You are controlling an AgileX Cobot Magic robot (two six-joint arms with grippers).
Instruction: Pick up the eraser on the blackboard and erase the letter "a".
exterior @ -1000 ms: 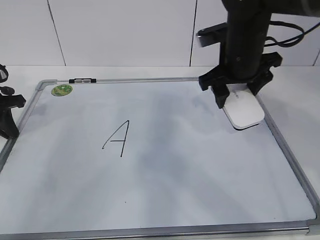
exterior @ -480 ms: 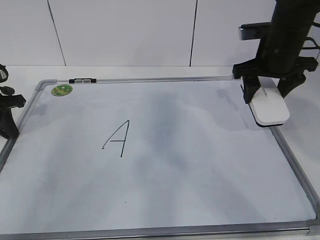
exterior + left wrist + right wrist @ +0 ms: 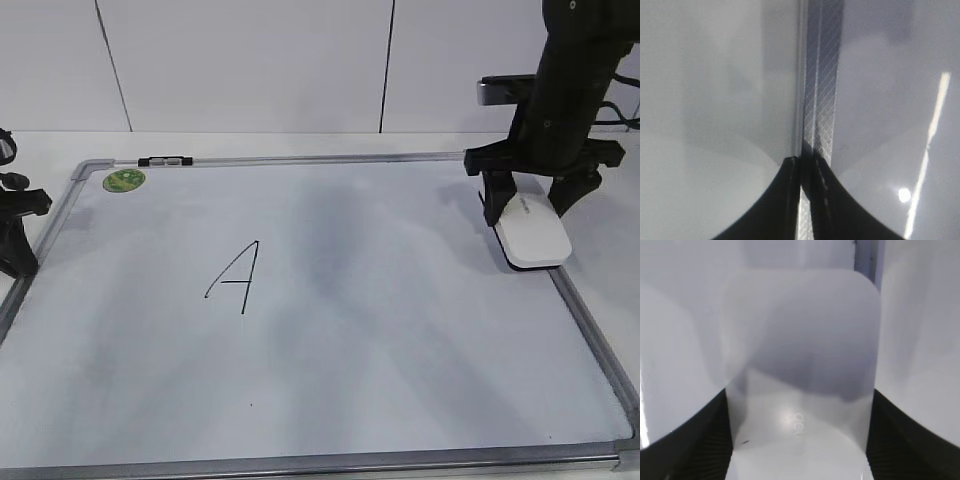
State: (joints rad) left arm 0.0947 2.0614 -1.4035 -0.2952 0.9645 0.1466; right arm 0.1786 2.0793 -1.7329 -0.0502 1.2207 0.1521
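The white blackboard (image 3: pixel 400 330) with a grey frame lies flat on the table. My right gripper (image 3: pixel 527 205) is shut on the white eraser (image 3: pixel 535 238) at the board's right edge, by the frame. In the right wrist view both jaws of the right gripper (image 3: pixel 800 392) press the sides of the eraser (image 3: pixel 800 365), grey lettering facing up. No small "a" shows on the board. A tall capital "A" (image 3: pixel 235 277) stands left of centre. My left gripper (image 3: pixel 18 255) is at the board's left edge; in the left wrist view the left gripper (image 3: pixel 805 160) is shut and empty over the frame (image 3: pixel 822 75).
A round green sticker (image 3: pixel 124 180) and a small black clip (image 3: pixel 165 160) sit at the board's far left corner. A tiny black dot (image 3: pixel 251 405) marks the board near the front. A white panelled wall stands behind the table.
My right gripper has carried the eraser from the board's upper middle-right over to the right frame, then slightly lower and toward the front. The left arm has not moved.
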